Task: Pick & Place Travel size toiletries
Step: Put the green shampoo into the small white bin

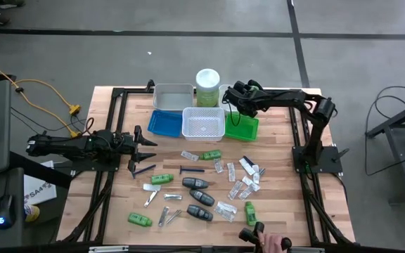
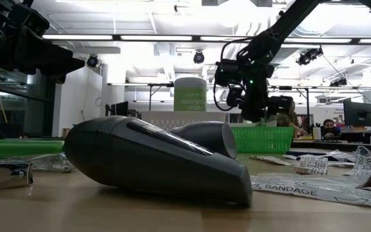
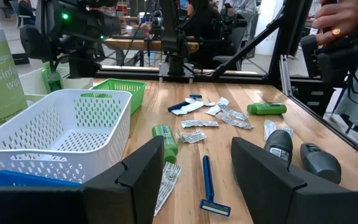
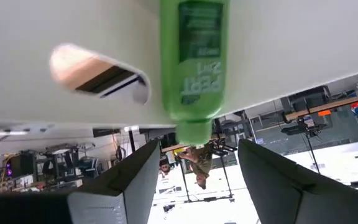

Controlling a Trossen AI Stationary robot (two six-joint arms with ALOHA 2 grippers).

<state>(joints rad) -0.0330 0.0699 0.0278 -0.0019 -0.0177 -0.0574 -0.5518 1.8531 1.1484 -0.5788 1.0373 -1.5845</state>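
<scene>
Travel toiletries lie scattered on the wooden table: green tubes (image 1: 162,179), dark grey oval cases (image 1: 201,197), clear packets (image 1: 245,184), silver clippers (image 1: 167,214) and a blue razor (image 1: 143,169). My left gripper (image 1: 146,144) is open, raised over the table's left side, with the razor (image 3: 210,186) just ahead of its fingers (image 3: 148,168). My right gripper (image 1: 228,98) is open, raised above the trays beside the canister. In its wrist view a green tube (image 4: 191,56) shows just beyond the gripper (image 4: 197,149) against a pale surface, and neither finger touches it. What the tube rests on I cannot tell.
At the far edge stand a grey tray (image 1: 173,90), blue tray (image 1: 162,125), white perforated basket (image 1: 204,130), green tray (image 1: 243,129) and a tall pale-green canister (image 1: 207,79). A person's hand (image 1: 274,244) holds a dark object at the near edge. A dark case (image 2: 153,154) fills the low view.
</scene>
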